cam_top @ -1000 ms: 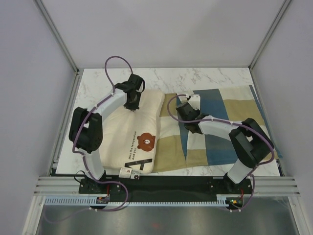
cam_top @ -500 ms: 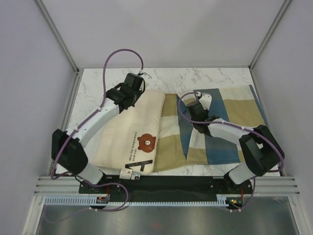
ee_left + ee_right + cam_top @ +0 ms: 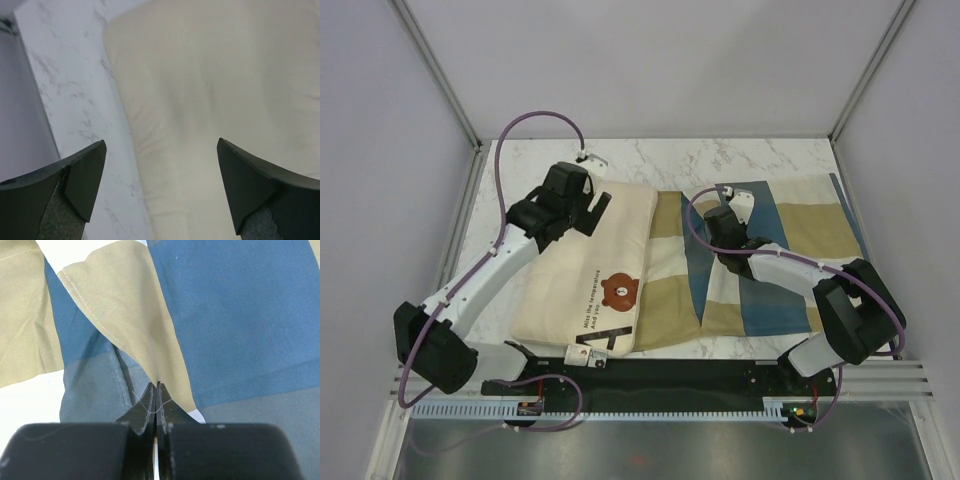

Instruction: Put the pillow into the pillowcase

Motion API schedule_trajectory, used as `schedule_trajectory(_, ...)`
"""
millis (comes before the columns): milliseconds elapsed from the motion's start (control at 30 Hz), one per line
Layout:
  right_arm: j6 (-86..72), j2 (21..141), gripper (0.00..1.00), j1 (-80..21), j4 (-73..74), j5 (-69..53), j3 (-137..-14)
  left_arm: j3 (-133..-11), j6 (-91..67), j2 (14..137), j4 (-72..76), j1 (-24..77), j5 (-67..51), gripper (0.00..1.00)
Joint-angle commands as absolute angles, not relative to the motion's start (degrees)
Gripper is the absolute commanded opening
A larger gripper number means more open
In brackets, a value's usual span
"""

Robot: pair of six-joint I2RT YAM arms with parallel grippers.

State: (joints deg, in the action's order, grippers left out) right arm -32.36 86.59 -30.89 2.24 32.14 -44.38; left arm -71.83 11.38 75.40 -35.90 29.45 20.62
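A white marbled desk [image 3: 720, 160] fills the middle of the overhead frame. Spread across its right half lies the checked blue, tan and cream pillowcase [image 3: 820, 225], rumpled along a ridge near the centre. Left of centre rests the cream pillow [image 3: 570, 280], bear face and dark lettering facing up, its right edge touching the pillowcase and its whole top uncovered. At upper left the left claw [image 3: 160, 150] hovers above the pillow's far-left corner, fingers spread wide with nothing between them, bare desk showing under one finger. At centre right the right claw [image 3: 157, 390] is pressed together, pinching a tan fold of the pillowcase at its tips.
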Motion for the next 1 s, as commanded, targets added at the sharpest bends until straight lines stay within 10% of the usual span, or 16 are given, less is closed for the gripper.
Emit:
schedule_trajectory(0,-33.0,85.3,0.00,-30.7,0.4,31.6,-43.9,-66.6,-2.2,75.8,-36.3,26.7,18.0,1.00)
schedule_trajectory(433,-33.0,85.3,0.00,-30.5,-1.1,30.8,-43.6,-49.5,-29.6,59.9,-36.1,20.4,1.1,1.00)
schedule_trajectory(700,-33.0,85.5,0.00,-30.3,-1.2,30.3,-43.7,-41.9,-54.7,32.2,-48.0,20.4,11.6,1.00)
schedule_trajectory(967,-33.0,85.6,0.00,-30.3,-1.3,30.4,-43.7,-48.2,-68.2,45.0,-71.2,20.3,14.1,1.00)
